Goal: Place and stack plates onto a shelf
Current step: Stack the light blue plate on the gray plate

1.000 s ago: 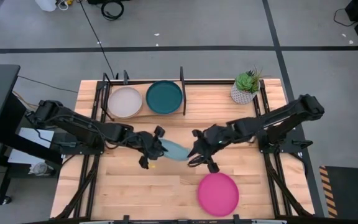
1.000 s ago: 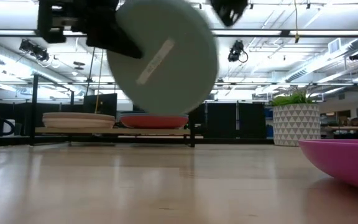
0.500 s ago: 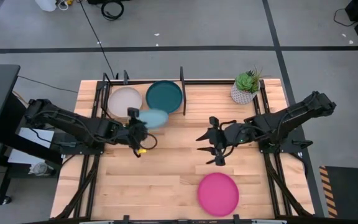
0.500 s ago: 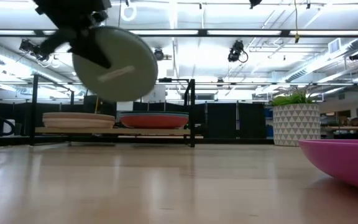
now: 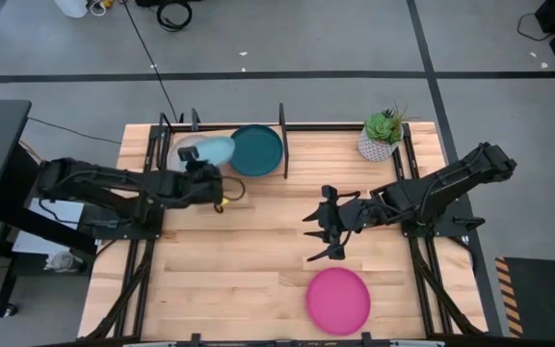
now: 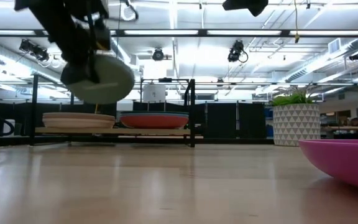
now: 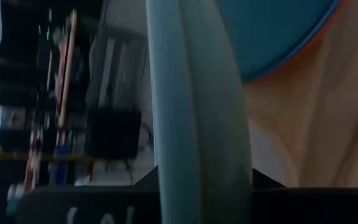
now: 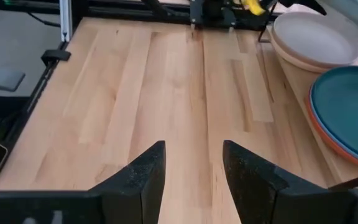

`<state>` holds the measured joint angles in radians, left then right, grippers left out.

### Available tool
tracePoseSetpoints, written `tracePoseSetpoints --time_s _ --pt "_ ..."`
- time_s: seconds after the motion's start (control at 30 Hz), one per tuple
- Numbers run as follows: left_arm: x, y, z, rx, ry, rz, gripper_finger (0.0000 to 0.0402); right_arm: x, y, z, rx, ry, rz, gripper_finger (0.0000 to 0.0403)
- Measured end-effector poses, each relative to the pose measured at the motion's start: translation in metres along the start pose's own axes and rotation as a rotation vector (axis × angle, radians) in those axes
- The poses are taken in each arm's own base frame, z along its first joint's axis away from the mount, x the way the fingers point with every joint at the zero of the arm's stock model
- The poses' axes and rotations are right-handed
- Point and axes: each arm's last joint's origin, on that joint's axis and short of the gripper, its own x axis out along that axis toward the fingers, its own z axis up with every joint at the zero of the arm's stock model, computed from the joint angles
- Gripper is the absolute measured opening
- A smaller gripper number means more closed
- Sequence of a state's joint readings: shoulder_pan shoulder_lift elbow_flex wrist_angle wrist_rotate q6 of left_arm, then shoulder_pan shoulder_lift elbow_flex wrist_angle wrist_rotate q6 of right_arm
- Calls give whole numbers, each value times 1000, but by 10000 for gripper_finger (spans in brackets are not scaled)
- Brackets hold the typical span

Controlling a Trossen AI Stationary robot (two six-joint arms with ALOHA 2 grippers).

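Now your left tool (image 5: 203, 166) has carried the round matte pale blue plate (image 5: 210, 150) from the tabletop's middle back to the light wooden shelf with the thin black rod frame (image 5: 282, 127) along the far edge, twd the far-left corner. A sec ago that plate hung between both arms at centre; now it's over the cream-coloured stack (image 5: 183, 159) on the shelf's left half, tilted, pinched by its rim. In the low view the plate (image 6: 98, 79) is clear of the stack (image 6: 78, 119), so not set down yet. The left wrist view shows the plate's edge (image 7: 197, 112) close up.

Your right tool (image 5: 327, 234) has let go and pulled back; it sits w/ fingers spread, nothing in them, over bare wood right of centre. The right wrist view confirms the gap between the fingers (image 8: 143, 177).

Meaning for the task: handover looks done, and the next step is prob lowering and levelling the pale blue plate onto the left stack. The teal plate (image 5: 256, 149) lies on an orange one (image 6: 154, 121) on the shelf's right half. The round magenta plate (image 5: 337, 299) waits near the front edge, right of centre, likely next.

Surface: pale plank tabletop (image 5: 258, 270), dry-looking, no clutter; a potted green plant in a white pot (image 5: 382, 135) sits at the far-right corner. Room: grey floor w/ dark tape lines, cables at the back, strip lights overhead. No ppl visible.
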<state>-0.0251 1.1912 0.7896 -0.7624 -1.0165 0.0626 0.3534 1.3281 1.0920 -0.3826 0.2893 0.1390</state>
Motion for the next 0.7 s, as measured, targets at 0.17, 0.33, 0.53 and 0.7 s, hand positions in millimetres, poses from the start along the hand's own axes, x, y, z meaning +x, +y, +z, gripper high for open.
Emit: tracePoseSetpoints --time_s 0.17,0.33,0.53,0.7 --pt "24 2 -15 -24 116 15 41 3 2 -2 -12 18 5 166" --pt "35 6 -20 -75 168 -27 41 4 2 -2 -11 15 4 166" --pt "42 10 -24 -106 207 -101 41 4 3 -2 -7 16 5 166" --pt "45 12 -28 -98 237 -95 41 4 3 -2 -7 16 5 166"
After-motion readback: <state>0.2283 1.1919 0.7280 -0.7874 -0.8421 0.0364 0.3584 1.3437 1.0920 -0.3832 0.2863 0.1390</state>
